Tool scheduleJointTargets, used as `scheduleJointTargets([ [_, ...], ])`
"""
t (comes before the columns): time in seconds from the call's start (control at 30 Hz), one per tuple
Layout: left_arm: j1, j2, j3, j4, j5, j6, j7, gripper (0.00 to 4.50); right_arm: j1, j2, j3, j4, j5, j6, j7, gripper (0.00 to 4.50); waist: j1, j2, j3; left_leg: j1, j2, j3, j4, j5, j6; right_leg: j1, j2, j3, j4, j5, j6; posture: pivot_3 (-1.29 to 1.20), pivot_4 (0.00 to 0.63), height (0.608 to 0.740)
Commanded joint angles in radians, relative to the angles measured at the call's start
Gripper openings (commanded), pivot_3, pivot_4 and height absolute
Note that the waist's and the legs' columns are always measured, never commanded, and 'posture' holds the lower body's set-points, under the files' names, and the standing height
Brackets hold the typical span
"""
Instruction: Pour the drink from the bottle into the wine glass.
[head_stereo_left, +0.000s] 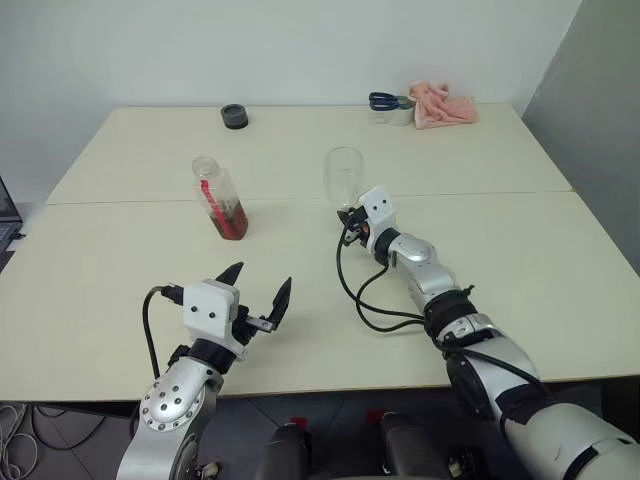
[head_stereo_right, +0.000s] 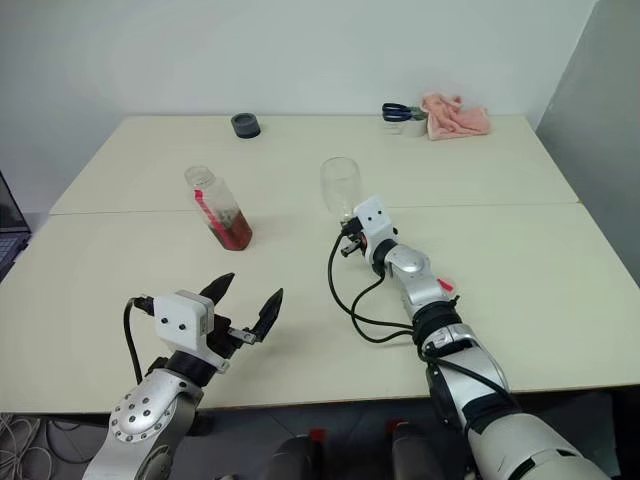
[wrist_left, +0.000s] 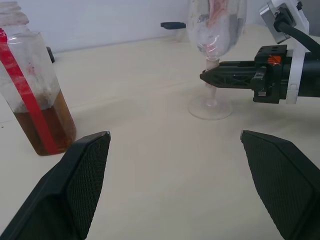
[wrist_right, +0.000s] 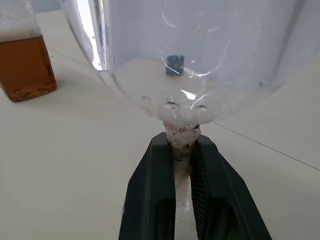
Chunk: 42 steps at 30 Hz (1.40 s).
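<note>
My right pincer (wrist_right: 182, 165) is pressed together on the thin stem of the wine glass (head_stereo_left: 343, 176), one black finger (wrist_right: 152, 195) on each side, just under the round bowl. The glass stands upright near the middle of the surface (head_stereo_left: 540, 260). Its bowl looks empty, with only small spots and marks on it. The round foot (wrist_left: 209, 107) sits flat on the surface, below the pincer.

My left pincer (head_stereo_left: 262, 290) is spread wide and holds nothing. It hangs over the near part of the surface, close to the front edge. There is lots of bare room between it and the bottle (head_stereo_left: 220, 198), and more bare room between it and the glass.

The bottle stands to the left of the glass, apart from it, with open surface in between. It has no cap on, and a red strip runs down its side. The drink (wrist_left: 44, 125) is brown like tea and fills only the lower part.

In the left wrist view the top of the bottle is cut off. In the right wrist view I see only one corner of it.

Far back, near the wall edge, sit a small dark round thing (head_stereo_left: 234, 116), a pink cloth (head_stereo_left: 443, 105) and blue scissors (head_stereo_left: 387, 100). I cannot tell what the dark thing is. A seam (head_stereo_left: 500, 193) runs across the surface behind the glass.
</note>
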Motion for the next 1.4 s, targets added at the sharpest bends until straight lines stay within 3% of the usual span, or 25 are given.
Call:
scheduleJointTargets([
  [0.03,-0.009,-0.006,-0.005,-0.014,0.007,-0.016,0.001,4.50,-0.014,-0.008,-0.008,0.020,-0.011,-0.014,-0.016,0.14,0.000,0.000,0.000,0.000,0.000,0.000,0.000,0.000,0.000,0.000,0.000,0.000,0.000,0.000,0.000,0.00,0.150,0.740],
  [0.07,-0.012,-0.008,-0.010,-0.014,0.007,-0.015,0.002,4.50,-0.013,-0.009,-0.011,0.020,-0.010,-0.015,-0.019,0.14,0.000,0.000,0.000,0.000,0.000,0.000,0.000,0.000,0.000,0.000,0.000,0.000,0.000,0.000,0.000,0.00,0.150,0.740],
  [0.1,-0.015,-0.010,-0.014,-0.014,0.008,-0.014,0.002,4.50,-0.011,-0.011,-0.011,0.019,-0.009,-0.015,-0.018,0.87,0.000,0.000,0.000,0.000,0.000,0.000,0.000,0.000,0.000,0.000,0.000,0.000,0.000,0.000,0.000,0.00,0.150,0.740],
  [0.43,-0.018,-0.013,-0.023,-0.002,0.018,-0.017,0.004,4.50,0.067,-0.035,-0.017,-0.095,0.007,-0.019,0.003,4.23,0.000,0.000,0.000,0.000,0.000,0.000,0.000,0.000,0.000,0.000,0.000,0.000,0.000,0.000,0.000,0.00,0.150,0.740],
  [0.57,-0.021,-0.026,-0.022,0.032,0.034,-0.038,0.015,4.50,0.199,-0.089,-0.013,-0.357,0.046,0.089,0.077,4.23,0.003,0.000,0.000,-0.001,0.000,0.000,0.000,0.000,0.000,0.000,0.000,0.000,0.000,0.000,0.000,0.00,0.150,0.740],
  [0.73,-0.103,-0.054,0.044,0.119,0.072,-0.055,0.092,4.50,0.405,-0.243,-0.005,-0.904,0.115,0.399,0.171,4.23,0.018,0.000,0.000,-0.002,-0.001,-0.002,0.000,0.000,0.000,0.000,-0.001,-0.001,-0.001,0.000,0.000,0.00,0.150,0.740],
  [0.93,-0.205,-0.073,0.096,0.233,0.114,-0.061,0.166,4.50,0.521,-0.420,-0.058,-1.409,0.346,0.807,0.251,4.23,0.016,0.000,0.000,-0.001,0.000,-0.003,0.000,0.000,0.000,0.000,0.000,-0.001,-0.001,0.000,0.001,0.00,0.150,0.740],
  [1.17,-0.357,-0.038,0.159,0.406,0.132,-0.111,0.189,4.50,0.475,-0.546,-0.115,-1.525,0.544,0.979,0.320,4.37,0.023,-0.002,0.001,-0.002,-0.001,-0.003,0.001,0.000,0.000,0.001,0.000,-0.003,-0.002,0.000,0.001,0.00,0.150,0.740],
  [1.4,-0.413,0.012,0.183,0.488,0.112,-0.129,0.142,4.50,0.413,-0.532,-0.123,-1.583,0.653,1.068,0.249,4.37,0.025,-0.002,0.001,-0.003,-0.001,-0.003,0.001,0.000,0.000,0.000,-0.001,-0.003,-0.002,0.000,0.001,0.00,0.150,0.740],
])
